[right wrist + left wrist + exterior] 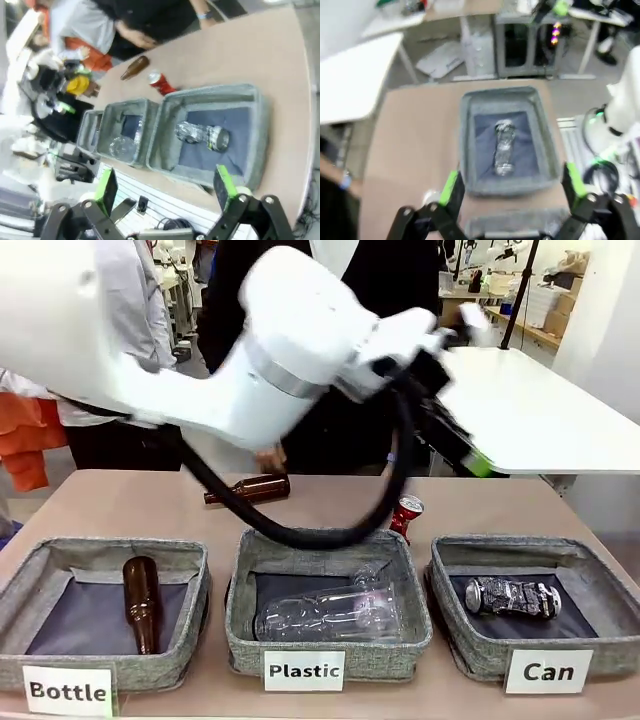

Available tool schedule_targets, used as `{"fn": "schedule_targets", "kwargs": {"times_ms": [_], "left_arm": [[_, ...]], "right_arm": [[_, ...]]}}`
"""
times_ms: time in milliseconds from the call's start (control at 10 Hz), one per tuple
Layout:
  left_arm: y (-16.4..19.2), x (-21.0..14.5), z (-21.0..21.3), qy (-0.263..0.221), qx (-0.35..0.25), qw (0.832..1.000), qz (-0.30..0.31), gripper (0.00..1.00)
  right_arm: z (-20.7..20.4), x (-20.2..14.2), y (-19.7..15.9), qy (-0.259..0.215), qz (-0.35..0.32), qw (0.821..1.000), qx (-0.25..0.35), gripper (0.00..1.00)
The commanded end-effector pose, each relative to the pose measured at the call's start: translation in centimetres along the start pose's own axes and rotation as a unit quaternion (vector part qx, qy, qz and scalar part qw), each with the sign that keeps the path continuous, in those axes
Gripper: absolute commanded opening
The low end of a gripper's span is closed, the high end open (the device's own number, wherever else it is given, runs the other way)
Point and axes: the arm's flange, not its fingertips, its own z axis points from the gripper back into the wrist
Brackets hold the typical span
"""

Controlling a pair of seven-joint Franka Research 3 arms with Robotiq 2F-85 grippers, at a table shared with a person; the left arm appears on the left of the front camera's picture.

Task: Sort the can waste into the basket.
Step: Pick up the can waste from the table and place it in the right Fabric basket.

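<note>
Front view: the red can [406,515] sits on the tan table [120,505] at about eleven o'clock from the Can basket [515,546], just beyond its far left corner and near the back of the Plastic basket [245,625]. It seems to stand, perhaps leaning a little, its silver top showing. The black-and-silver can [512,597] already lies on its side on the dark lining of the Can basket, so I'd say the red one is what is left to sort.

The red can looks like thin drink-can metal. It is likely light, with a smooth, glossy, rather slippery wall, and easy to dent if squeezed hard. I would take it across the round body about halfway up, pads on opposite sides, not by the rim. The baskets are soft grey woven fabric with square, slightly sagging walls, so a dropped can should land gently.

The left gripper [511,184] hangs high above the table, its green-padded fingers spread wide with nothing between them. The red can lies toward seven o'clock of it in the front view. The right gripper [166,186] is also spread wide and empty, off the table's edge.

A brown glass bottle [250,490] lies at twelve o'clock of the Plastic basket. Glass is heavy and brittle, and it is not part of this job. A clear plastic bottle [330,612] rests inside that basket.
</note>
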Motion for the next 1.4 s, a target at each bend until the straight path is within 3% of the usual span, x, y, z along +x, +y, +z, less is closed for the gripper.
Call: {"fn": "schedule_targets", "kwargs": {"times_ms": [0,200,300,400,600,700,900,1100,1200,1300], "left_arm": [[-2.6,-6.3,10.3,-0.018,0.037,0.993,0.106,1.00],[-3.1,-12.1,19.1,-0.063,0.086,0.976,0.191,1.00],[-3.4,-14.7,23.3,-0.081,0.117,0.961,0.237,1.00],[-3.2,-17.9,26.8,-0.105,0.105,0.941,0.304,1.00],[-4.1,-24.3,30.9,-0.147,0.089,0.890,0.423,1.00],[-3.7,-28.0,32.0,-0.171,0.095,0.857,0.478,1.00],[-4.5,-35.4,33.4,-0.208,0.057,0.808,0.548,1.00],[-4.7,-39.6,33.3,-0.247,-0.004,0.798,0.550,1.00],[-4.2,-40.9,32.5,-0.255,-0.033,0.809,0.528,1.00],[-3.7,-41.2,31.8,-0.246,-0.008,0.830,0.500,1.00]], "right_arm": [[-6.7,-1.4,4.6,0.023,0.028,0.999,0.019,1.00],[-11.8,-1.1,7.5,0.083,0.037,0.994,0.055,1.00],[-14.5,-1.0,9.1,0.119,0.028,0.989,0.080,1.00],[-17.1,-1.1,10.1,0.162,0.004,0.981,0.106,1.00],[-20.8,-1.4,10.7,0.219,-0.041,0.964,0.147,1.00],[-22.1,-1.2,10.2,0.228,-0.054,0.960,0.153,1.00],[-23.0,-0.9,9.1,0.212,-0.077,0.956,0.186,1.00],[-22.2,0.7,8.0,0.145,-0.102,0.964,0.197,1.00],[-21.6,1.5,7.1,0.079,-0.100,0.980,0.153,1.00],[-23.0,2.1,7.8,0.197,-0.089,0.958,0.187,1.00]]}}
